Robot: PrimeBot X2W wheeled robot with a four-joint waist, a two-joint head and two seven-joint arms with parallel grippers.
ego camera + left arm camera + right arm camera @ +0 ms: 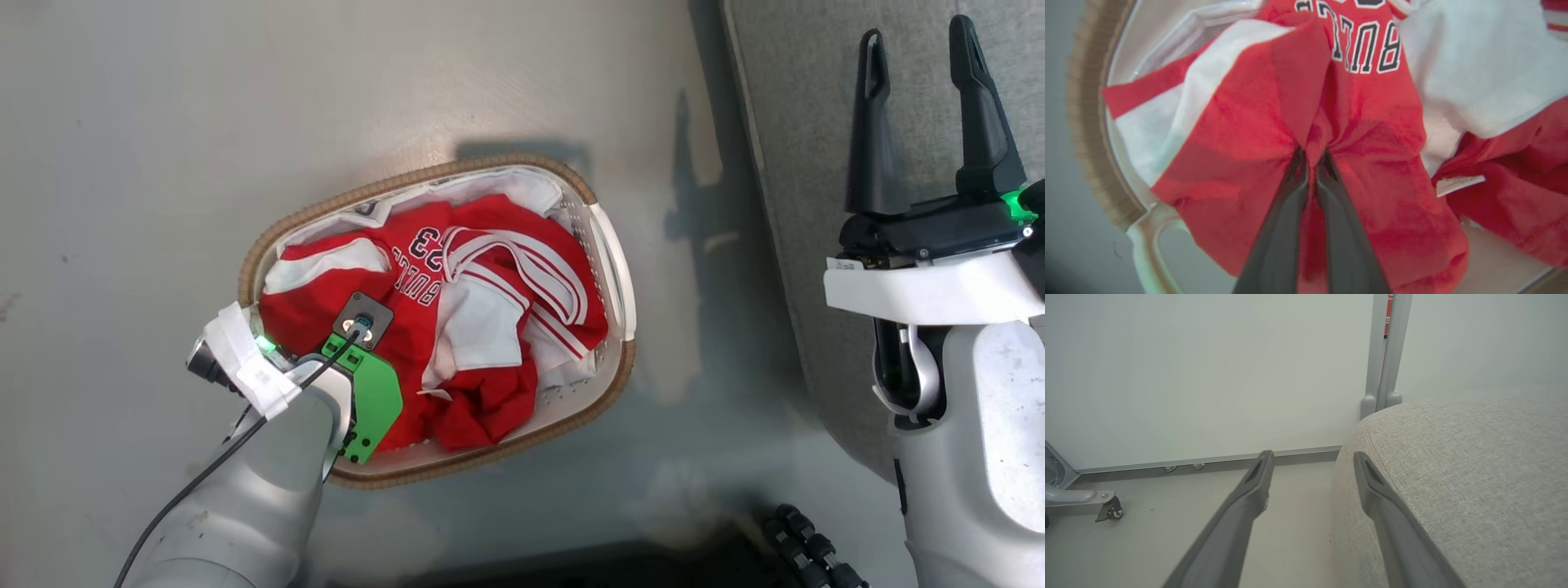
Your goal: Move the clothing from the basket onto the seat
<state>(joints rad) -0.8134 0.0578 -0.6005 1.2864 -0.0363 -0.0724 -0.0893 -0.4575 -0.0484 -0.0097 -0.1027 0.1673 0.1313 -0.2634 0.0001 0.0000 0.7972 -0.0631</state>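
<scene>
left gripper (pixel 1312 154): jaws drawn together on a raised fold of the red jersey (pixel 1372 122), just under its white-navy lettering, and the cloth puckers toward the fingertips. in the head view these fingers are hidden beneath the wrist, its green bracket (pixel 371 404) and a black cable (pixel 212 465). the forearm also covers the near rim of the basket (pixel 247 278). the clothing lies wholly inside the basket, which stands on the grey floor (pixel 163 122) near the seat (pixel 804 122) but apart from it. the second garment (pixel 547 269), red and white with striped trim, is heaped on the side of the pile nearer the seat and partly over the jersey. whether it overlaps the pinched fold cannot be told. a small white label (pixel 1459 183) shows at a red edge, but which garment owns it is unclear. a white garment (pixel 482 181) shows along the far rim. the lettering is only partly readable. right gripper (pixel 918 33): jaws wide apart, holding nothing, over the seat's edge and well apart from the basket. its wrist view shows a pale wall (pixel 1208 375), a grey post (pixel 1386 355) behind the seat and a castor leg (pixel 1106 508) cut off at the left. a black ribbed item (pixel 808 547) is cut off at the bottom of the head view and cannot be identified.
</scene>
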